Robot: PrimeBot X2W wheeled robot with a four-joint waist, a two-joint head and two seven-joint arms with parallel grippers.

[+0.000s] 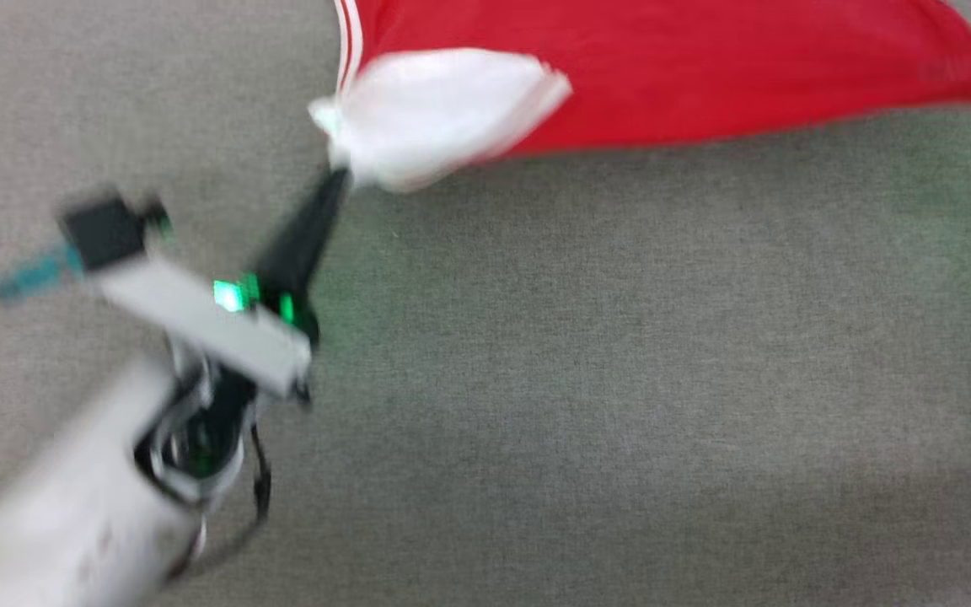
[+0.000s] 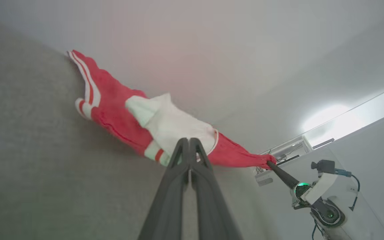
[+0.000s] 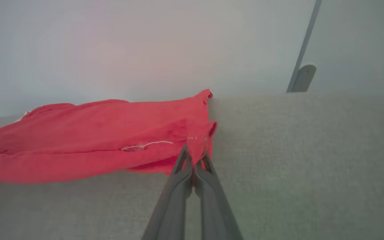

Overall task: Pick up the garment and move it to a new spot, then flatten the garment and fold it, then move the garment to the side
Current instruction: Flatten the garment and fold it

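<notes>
1. Left gripper [image 1: 337,179]: the two dark fingers are pressed together, with no gap between them. They pinch the white sleeve [image 1: 435,110] of the garment [image 1: 705,59] at its bunched lower corner, right at the fingertips.
2. Right gripper [image 3: 194,156]: the fingers are closed tight on a fold of red cloth at the garment's corner. A short line of white stitching [image 3: 148,145] lies just to the left of the fingertips in the right wrist view.
3. Garment position: the cloth spans from one gripper to the other, pulled into a long band between the two pinch points.
4. From the left gripper, the red body runs ahead of and beyond the fingertips. The red-and-white striped trim [image 2: 87,78] sits at the far end, and also right beside the fingertips.
5. From the right gripper, the red cloth extends leftward from the fingertips. Its top edge ends just above them.
6. Support: a grey fabric surface [image 1: 620,379] lies beneath both grippers and the garment. The frames do not settle whether the stretched edge touches it.
7. Background: a pale wall [image 2: 212,50] stands beyond the far edge of the grey surface.
8. The head view is motion-blurred, so fine detail is unreadable there.
</notes>
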